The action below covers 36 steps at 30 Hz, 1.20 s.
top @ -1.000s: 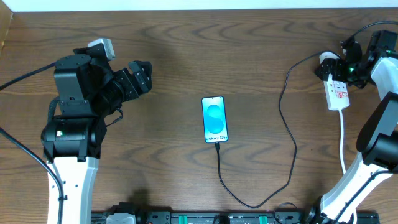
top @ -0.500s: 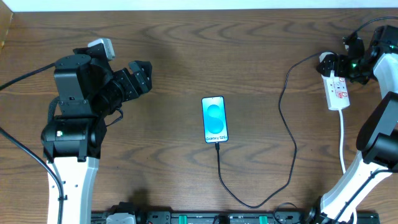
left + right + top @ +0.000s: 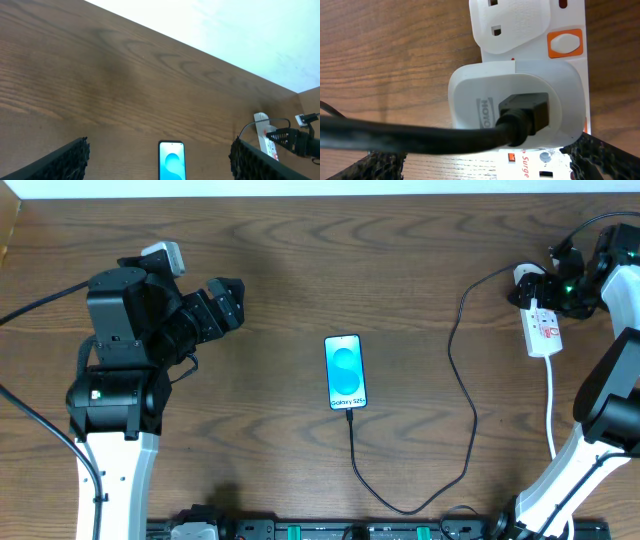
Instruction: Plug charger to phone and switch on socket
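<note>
The phone [image 3: 345,372] lies face up mid-table with its blue screen lit, and it also shows in the left wrist view [image 3: 171,161]. The charger [image 3: 463,385], a thin black cable, meets the phone's near edge, loops toward the front and climbs to the white socket [image 3: 542,328] at far right. My right gripper [image 3: 552,286] hovers open over the socket's far end. In the right wrist view its fingers [image 3: 605,160] flank the white adapter [image 3: 515,105] that carries the cable [image 3: 420,137]; an orange switch [image 3: 564,43] sits beside it. My left gripper [image 3: 226,302] hangs open at left, holding nothing.
The socket's white cord [image 3: 551,405] runs toward the front edge beside the right arm's base [image 3: 560,480]. The left arm's base [image 3: 115,410] stands front left. A rail of fittings [image 3: 330,530] lines the front edge. The table's back edge [image 3: 300,195] meets a white wall.
My right gripper has shifted only slightly over the socket's far end. The left arm, the phone and the cable have not moved.
</note>
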Tool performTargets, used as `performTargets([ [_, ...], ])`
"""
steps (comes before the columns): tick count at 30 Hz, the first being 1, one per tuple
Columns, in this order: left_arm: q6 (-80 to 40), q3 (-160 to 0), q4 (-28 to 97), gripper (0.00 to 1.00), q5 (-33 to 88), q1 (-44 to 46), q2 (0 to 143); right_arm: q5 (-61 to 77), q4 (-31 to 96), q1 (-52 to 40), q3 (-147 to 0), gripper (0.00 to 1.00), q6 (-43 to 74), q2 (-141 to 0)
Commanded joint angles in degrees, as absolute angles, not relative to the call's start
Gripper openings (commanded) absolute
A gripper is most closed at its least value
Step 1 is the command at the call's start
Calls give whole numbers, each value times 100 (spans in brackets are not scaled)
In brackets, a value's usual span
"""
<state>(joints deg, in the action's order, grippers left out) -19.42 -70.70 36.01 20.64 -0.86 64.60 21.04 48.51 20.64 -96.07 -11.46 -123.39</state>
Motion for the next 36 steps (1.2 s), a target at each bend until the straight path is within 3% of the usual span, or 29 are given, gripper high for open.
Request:
performTargets([
  [1, -1844, -7122, 3603, 90, 2025, -106, 6440, 2235, 4816, 2025, -9679, 99, -1125, -12409],
  [26, -1844, -7120, 3603, 89, 2025, -106, 6440, 2515, 4860, 1708, -9572, 99, -1190, -12726],
  [36, -1844, -7122, 3603, 89, 2025, -106, 6440, 3533, 4893, 1688, -9568, 99, -1249, -12733],
])
